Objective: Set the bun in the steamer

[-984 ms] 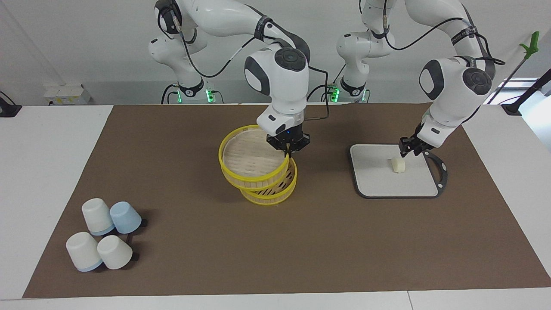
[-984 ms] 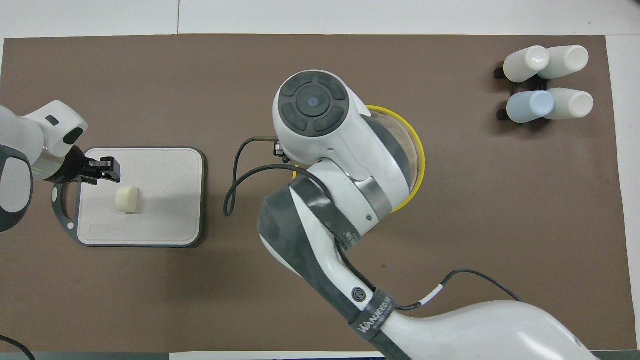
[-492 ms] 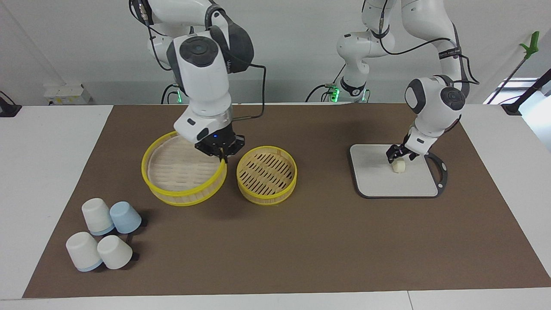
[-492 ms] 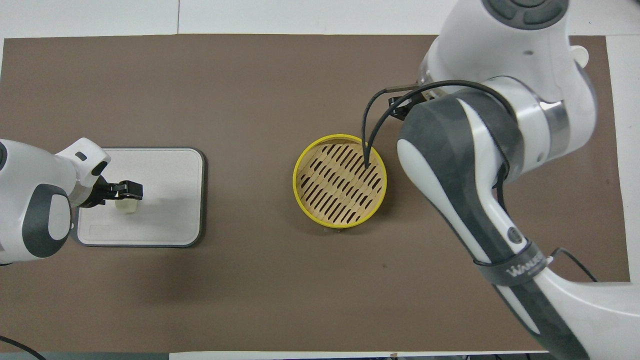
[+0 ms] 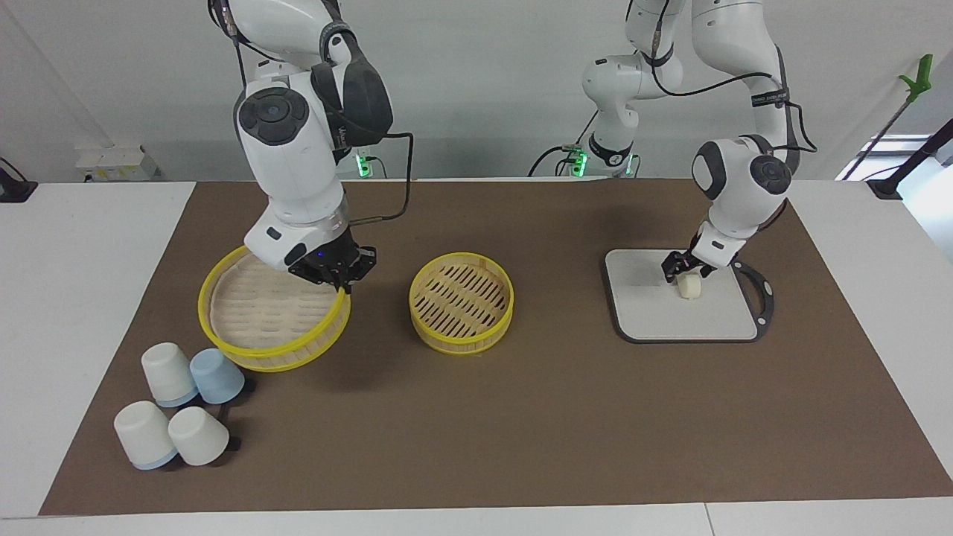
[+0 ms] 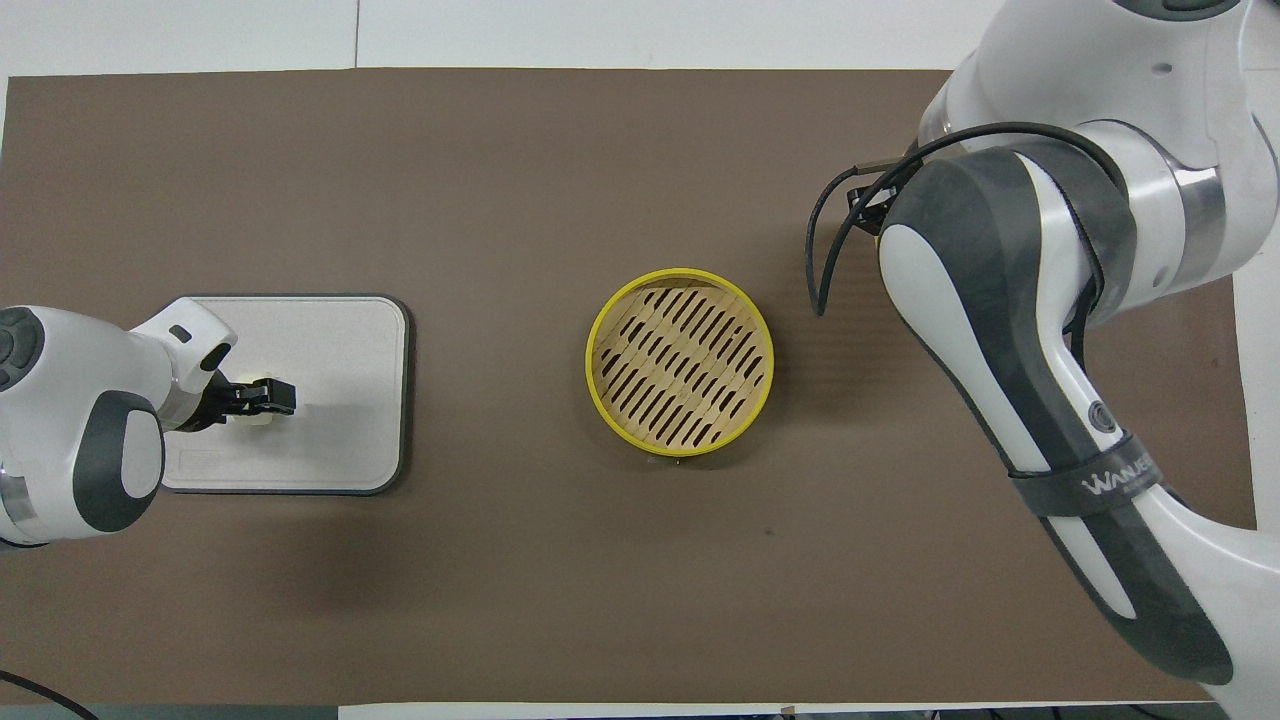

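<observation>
Bun (image 5: pixel 689 286): small, cream-white, rounded.

Yellow-rimmed steamer (image 5: pixel 461 301) with tan floor cut by dark slots. Beside it, matching yellow-rimmed lid (image 5: pixel 272 313), pale tan slats. Cream-white bun (image 5: pixel 689 286) on light grey board (image 5: pixel 655 313) edged black. White and pale-blue cups (image 5: pixel 182 406) near lid. Brown mat (image 5: pixel 566 417) beneath.

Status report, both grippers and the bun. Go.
Right gripper shut on steamer lid, beside cups. Left gripper around bun on board. Steamer open, unobstructed.
</observation>
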Controlling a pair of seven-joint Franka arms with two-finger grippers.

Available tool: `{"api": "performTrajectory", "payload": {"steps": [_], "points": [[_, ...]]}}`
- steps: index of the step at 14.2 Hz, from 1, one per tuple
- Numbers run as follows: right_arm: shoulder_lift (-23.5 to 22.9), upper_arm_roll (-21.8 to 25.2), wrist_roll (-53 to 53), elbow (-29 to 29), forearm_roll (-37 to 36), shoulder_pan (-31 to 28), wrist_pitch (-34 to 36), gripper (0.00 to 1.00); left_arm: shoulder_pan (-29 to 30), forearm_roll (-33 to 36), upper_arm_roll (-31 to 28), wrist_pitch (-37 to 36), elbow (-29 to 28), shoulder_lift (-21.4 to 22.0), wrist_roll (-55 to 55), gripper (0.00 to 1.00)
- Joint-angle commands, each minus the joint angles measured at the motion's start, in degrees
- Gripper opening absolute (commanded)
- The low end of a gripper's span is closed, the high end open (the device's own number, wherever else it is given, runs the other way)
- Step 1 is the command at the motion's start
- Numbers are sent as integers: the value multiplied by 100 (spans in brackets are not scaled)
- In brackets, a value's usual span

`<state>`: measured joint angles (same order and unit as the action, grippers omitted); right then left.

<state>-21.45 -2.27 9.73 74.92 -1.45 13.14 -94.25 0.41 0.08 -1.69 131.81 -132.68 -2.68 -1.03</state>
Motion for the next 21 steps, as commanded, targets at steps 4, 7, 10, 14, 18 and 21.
{"api": "performTrajectory", "payload": {"steps": [4,7,10,14,18,21], "points": [[238,-46,-6,268,22,-31,3,0,3,-25,11,-154,145,92,15,14],[238,-46,55,260,30,-22,3,0,-58,-34,38,-646,715,48,-169,14],[238,-46,73,260,161,-48,3,0,-469,-95,55,-1576,1559,30,-940,14],[238,-46,82,268,188,-92,3,0,-1891,-322,55,-2176,2446,-162,-2889,14],[290,-46,125,365,189,-92,3,0,-3088,-631,55,-2309,3597,-977,-4279,14],[308,-46,274,435,189,-49,-50,0,-3564,-832,55,-2107,3995,-1462,-4810,14]]}}
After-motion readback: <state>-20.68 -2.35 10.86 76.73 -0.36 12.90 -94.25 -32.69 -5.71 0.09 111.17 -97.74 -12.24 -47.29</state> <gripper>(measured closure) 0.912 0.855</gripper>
